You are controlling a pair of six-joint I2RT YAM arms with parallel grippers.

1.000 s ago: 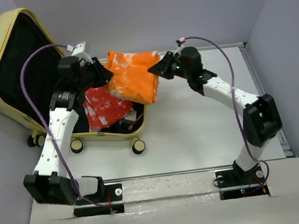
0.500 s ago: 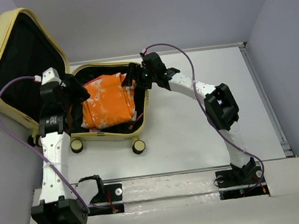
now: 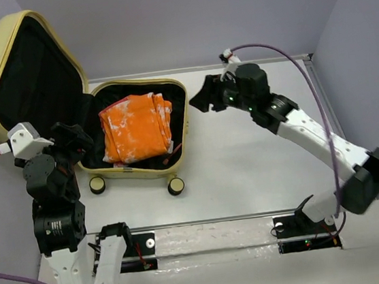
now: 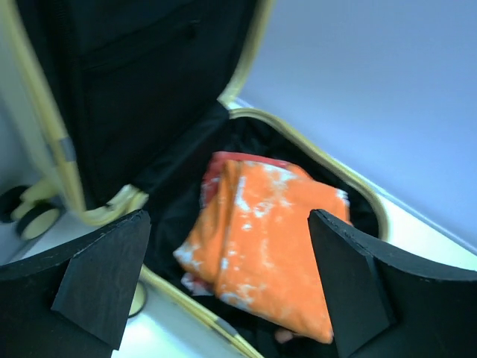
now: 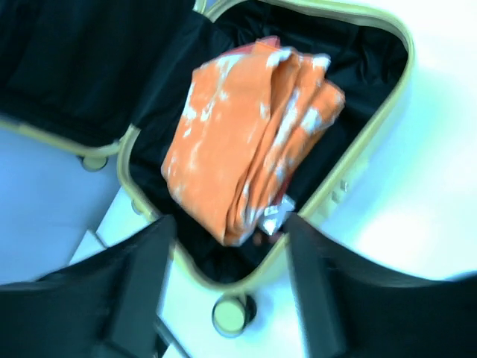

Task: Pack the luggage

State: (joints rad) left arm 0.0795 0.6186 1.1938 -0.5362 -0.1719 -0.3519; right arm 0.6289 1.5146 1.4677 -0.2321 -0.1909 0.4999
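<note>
The large pale yellow hard-shell suitcase [image 3: 134, 171] lies open at the far left of the white surface [image 3: 247, 169]. Its base rests flat. Its lid [image 3: 37, 70], lined in black fabric, stands tilted up against the left wall. Two small black-and-cream caster wheels [image 3: 97, 185] sit on the surface at the near edge of the base.

Inside the base lies a folded orange cloth with white blotches [image 3: 136, 126], resting on a folded red cloth. A red edge [image 4: 223, 158] shows beneath it at its far end.

The left arm [image 3: 54, 219] rises from its base at the near left. The left arm's jaws sit just left of the suitcase base, near its hinge. In the left wrist view they stand wide apart and hold nothing, with the orange cloth [image 4: 268, 246] visible between them and farther off.

The right arm [image 3: 312, 135] reaches across to the far middle, with a purple cable [image 3: 289, 52] looping above it. The right arm's jaws hang just right of the suitcase, apart from its rim. In the blurred right wrist view they are parted and empty, looking down on the cloth [image 5: 253, 149].
</note>
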